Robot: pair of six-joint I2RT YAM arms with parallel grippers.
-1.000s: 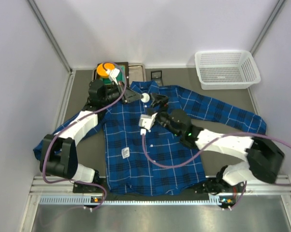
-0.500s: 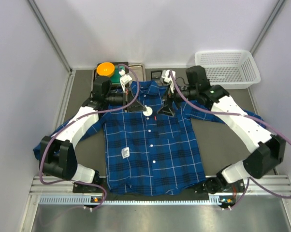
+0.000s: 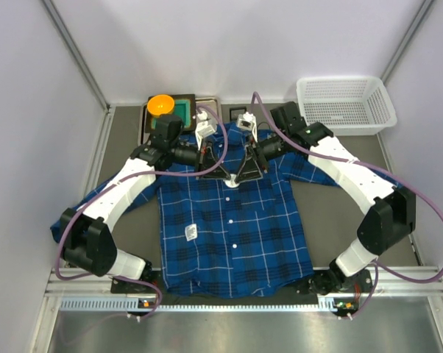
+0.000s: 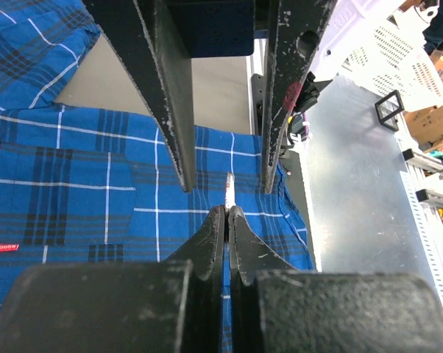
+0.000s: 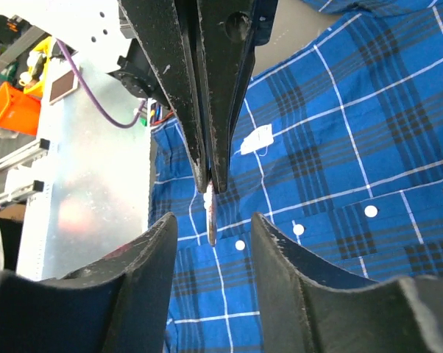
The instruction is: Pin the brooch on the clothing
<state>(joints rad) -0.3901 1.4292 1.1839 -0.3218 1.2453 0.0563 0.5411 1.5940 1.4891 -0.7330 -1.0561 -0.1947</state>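
Observation:
The blue plaid shirt [image 3: 232, 228] lies flat, collar at the back. The brooch [image 3: 231, 182] is a small pale disc just above the shirt's upper button line. My left gripper [image 3: 220, 173] is shut on it; in the left wrist view [image 4: 227, 213] the brooch [image 4: 228, 190] sticks out edge-on from the closed tips. My right gripper [image 3: 242, 175] faces it from the right, open. In the right wrist view [image 5: 214, 224] its jaws stand apart on either side of the brooch [image 5: 210, 215] without touching it. The shirt also shows in both wrist views [image 4: 96, 169] [image 5: 339, 147].
An orange dish [image 3: 161, 104] and a green block [image 3: 185, 110] sit on a dark tray [image 3: 210, 103] at the back left. A white basket [image 3: 344, 104] stands at the back right. A small black frame [image 3: 238, 113] lies behind the collar. A white tag [image 3: 190, 233] lies on the shirt.
My right arm has swung from lying across the shirt to the back right, and its open gripper now meets the left one. The left gripper has carried the brooch forward over the chest.

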